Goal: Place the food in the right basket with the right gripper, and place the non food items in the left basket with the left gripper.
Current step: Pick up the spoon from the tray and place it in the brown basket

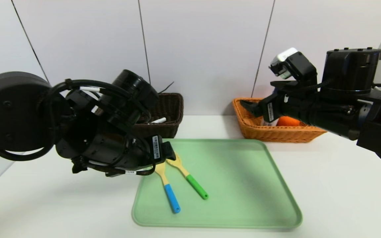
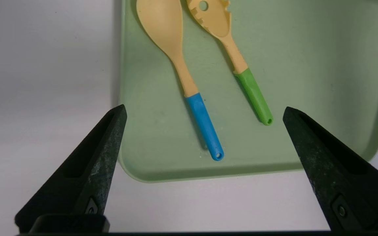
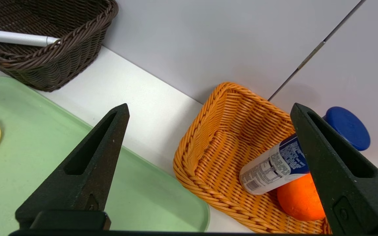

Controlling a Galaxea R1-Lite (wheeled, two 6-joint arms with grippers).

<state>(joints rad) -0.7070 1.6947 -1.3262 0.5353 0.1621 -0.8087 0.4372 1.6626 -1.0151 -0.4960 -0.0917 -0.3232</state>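
The left gripper (image 2: 203,111) hangs over the near left corner of the green tray (image 1: 243,185), tilted downward, its two black fingers (image 2: 90,164) spread wide with nothing between them. Just beyond and below its tips lies the spoon (image 2: 182,65), its blue handle pointing back toward the gripper and ending in the gap between the fingers as the wrist camera sees it. Right beside the spoon, a little farther toward the tray's middle, lies the fork (image 2: 235,59) with its green handle, angled slightly away from the spoon; the two do not touch at the handles.

Behind the left arm stands the dark brown basket (image 1: 167,115), with the white marker (image 3: 15,37) resting inside it.

The right gripper (image 3: 208,111) is held up nearly level over the table, in front of the orange basket (image 3: 221,131), its fingers also spread apart and empty. Ahead of it and lower, inside that basket, the orange (image 3: 299,198) sits in a corner with the white-and-blue bottle (image 3: 281,164) leaning across it, blue cap raised above the rim.
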